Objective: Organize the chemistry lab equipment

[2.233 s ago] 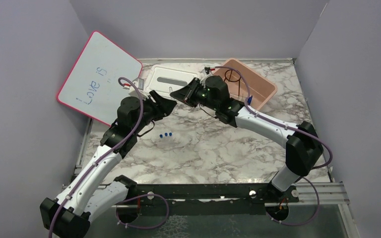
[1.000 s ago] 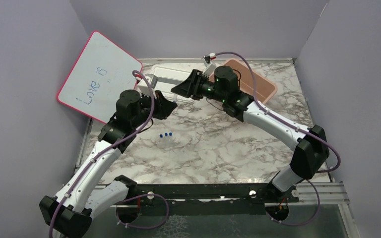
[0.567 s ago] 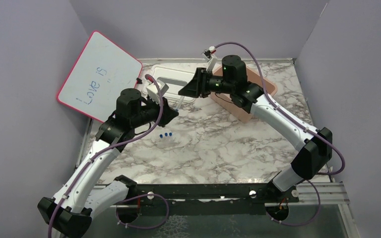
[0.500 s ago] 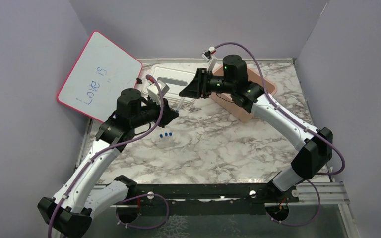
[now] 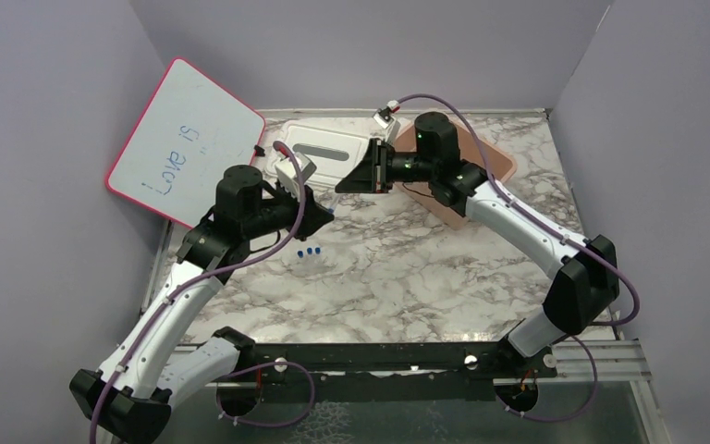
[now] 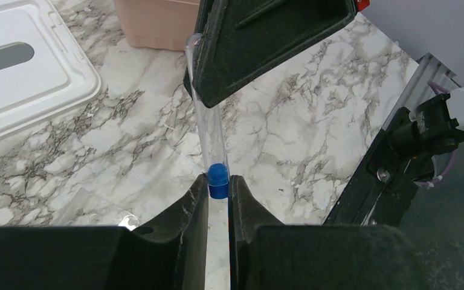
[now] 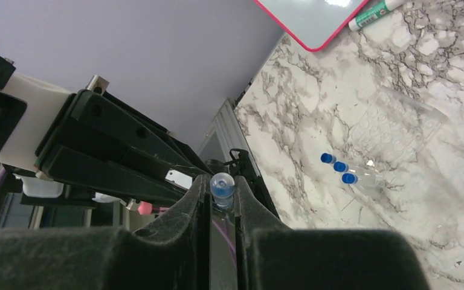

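Marble table [image 5: 407, 268]; left wrist shows left claw [image 6: 218, 183] pinching tube [image 6: 208, 127] cap [image 6: 218, 174].

Clear glass test tube [image 6: 208, 124] with a blue cap [image 6: 218, 175], held above the table [image 5: 407, 268], capped end pinched in the left claw [image 6: 218, 182], rounded end gripped by the right claw [image 7: 222, 184], three small blue-capped tubes [image 5: 308, 251] lying side by side on the marble below.

Marble table [image 5: 407, 277]; pink-framed whiteboard [image 5: 185, 139], lettered in blue, leaning at far left; white plastic lid [image 5: 319, 148] lying flat at the back; salmon bin [image 5: 492, 159] to its right, partly under the right arm; three tiny blue caps [image 5: 309, 251] in a row, left of centre; left gripper [image 5: 324, 214] and right gripper [image 5: 340, 186], tips close together, anything held too small to tell.
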Controlling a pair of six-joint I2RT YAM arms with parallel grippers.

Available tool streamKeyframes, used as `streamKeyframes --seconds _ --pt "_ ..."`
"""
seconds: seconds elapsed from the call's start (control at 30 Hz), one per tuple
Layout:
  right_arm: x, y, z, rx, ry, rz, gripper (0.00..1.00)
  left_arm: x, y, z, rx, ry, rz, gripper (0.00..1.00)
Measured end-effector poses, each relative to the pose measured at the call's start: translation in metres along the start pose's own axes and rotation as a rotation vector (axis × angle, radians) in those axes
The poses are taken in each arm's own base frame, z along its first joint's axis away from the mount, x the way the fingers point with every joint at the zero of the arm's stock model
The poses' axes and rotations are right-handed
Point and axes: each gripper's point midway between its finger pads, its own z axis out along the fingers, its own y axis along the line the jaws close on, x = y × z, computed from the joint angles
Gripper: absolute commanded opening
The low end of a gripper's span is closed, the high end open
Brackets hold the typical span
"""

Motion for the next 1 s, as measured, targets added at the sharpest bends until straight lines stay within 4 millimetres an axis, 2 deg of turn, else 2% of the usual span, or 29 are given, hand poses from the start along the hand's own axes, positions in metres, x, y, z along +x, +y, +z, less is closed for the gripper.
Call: streamKeyframes --seconds 0.17,0.27,0.43,0.6,0.67,0.83,1.0 --pt "0.000 -0.006 -0.005 -0.038 -0.068 0.095 0.08 -0.004 -0.003 -0.001 0.003 -0.011 -0.051 0.58" --pt "-0.005 -0.010 -0.015 -0.047 -0.161 0.175 0.08 -0.024 -0.007 -0.002 -0.006 -0.093 -0.138 0.70" --pt "-0.025 -0.007 -0.028 -0.081 -0.327 0.267 0.08 -0.056 0.000 -0.006 -0.076 -0.252 -0.352 0.73" --pt "-0.045 0.004 -0.035 -0.142 -0.427 0.333 0.08 -0.060 0.006 0.003 -0.085 -0.307 -0.564 0.72" --pt "-0.050 0.009 -0.037 -0.166 -0.446 0.353 0.08 -0.062 0.006 0.008 -0.069 -0.320 -0.632 0.68" --pt "-0.054 0.016 -0.040 -0.219 -0.462 0.393 0.08 -0.072 0.005 0.011 -0.028 -0.378 -0.712 0.54" --pt "-0.049 0.003 -0.034 -0.215 -0.450 0.450 0.07 -0.073 0.005 0.014 0.008 -0.413 -0.773 0.53"
